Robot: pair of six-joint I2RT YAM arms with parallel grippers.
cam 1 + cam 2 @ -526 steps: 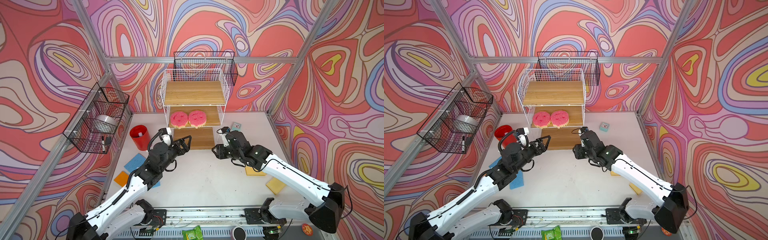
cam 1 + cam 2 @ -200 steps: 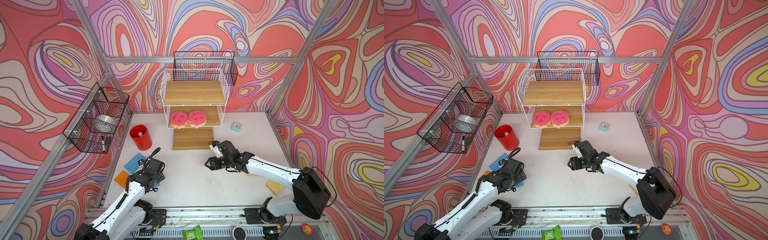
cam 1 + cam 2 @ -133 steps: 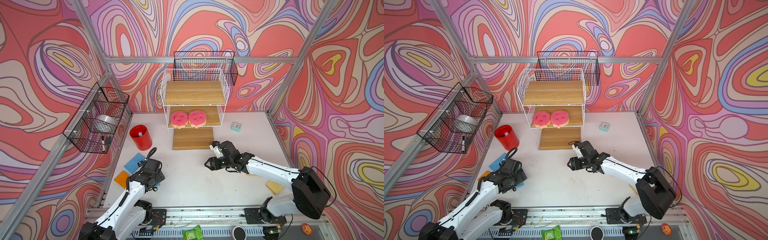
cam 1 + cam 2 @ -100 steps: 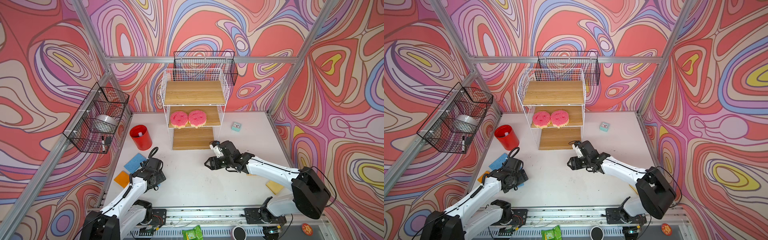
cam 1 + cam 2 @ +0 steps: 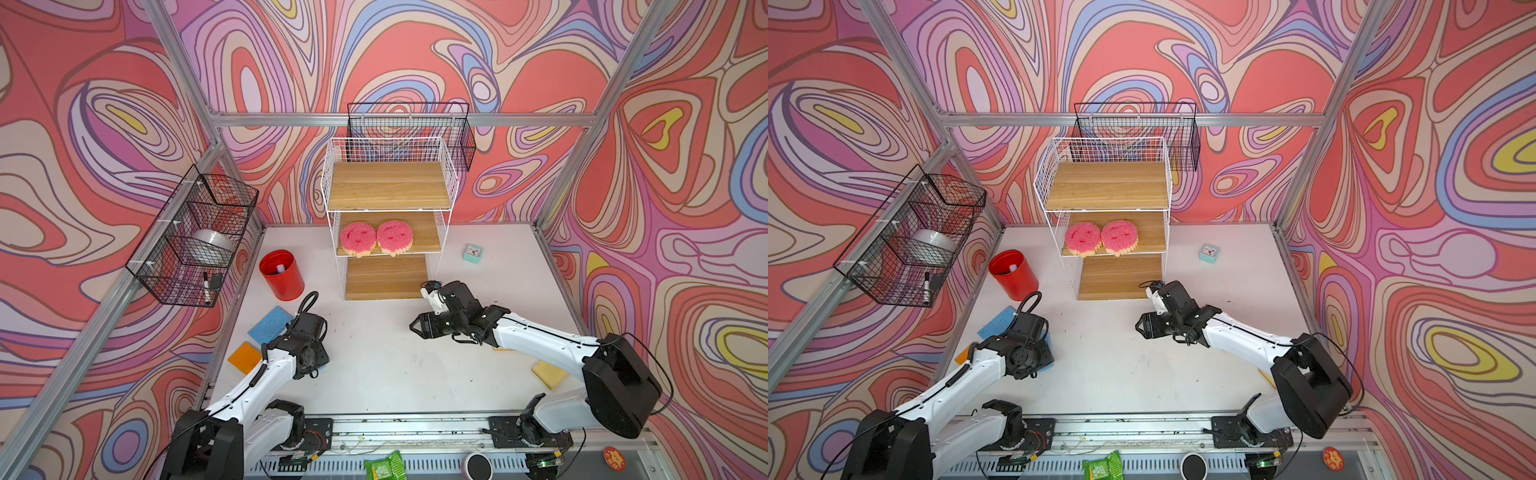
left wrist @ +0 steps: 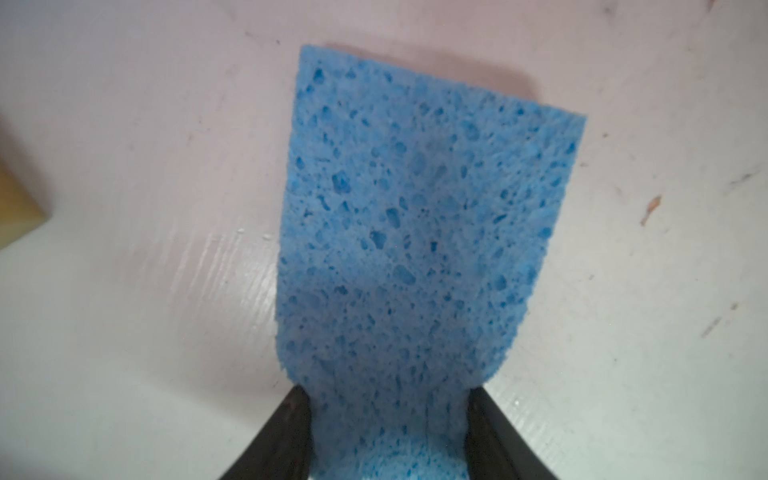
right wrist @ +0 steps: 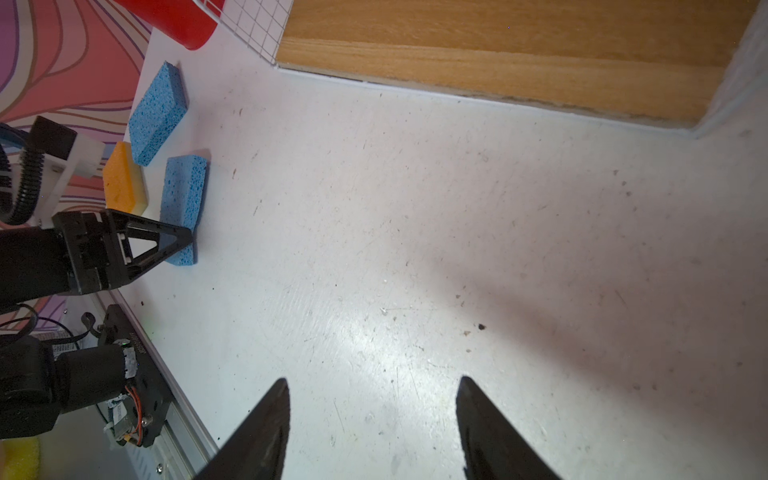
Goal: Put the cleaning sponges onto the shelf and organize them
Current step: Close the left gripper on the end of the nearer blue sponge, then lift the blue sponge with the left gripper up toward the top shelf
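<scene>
In the left wrist view my left gripper [image 6: 388,395] is shut on one end of a flat blue sponge [image 6: 415,228] that lies on the white table; the sponge bulges inward between the fingers. The right wrist view shows the same grip from the side [image 7: 187,243]. A second blue sponge [image 5: 270,325] and an orange sponge [image 5: 245,357] lie beside it. Two round pink sponges [image 5: 358,237] [image 5: 394,236] sit on the middle board of the shelf [image 5: 386,282]. My right gripper [image 5: 415,328] hangs open and empty over the table in front of the shelf.
A yellow sponge [image 5: 549,374] lies at the front right, partly behind the right arm. A red cup [image 5: 282,274] stands left of the shelf and a small mint clock [image 5: 472,252] to its right. Black wire baskets hang on the left wall [image 5: 195,237] and back wall [image 5: 411,124].
My left arm pulled back from the shelf, came down over the blue sponge and its jaws closed from wide open onto it. The right arm has stayed still over the last second.
</scene>
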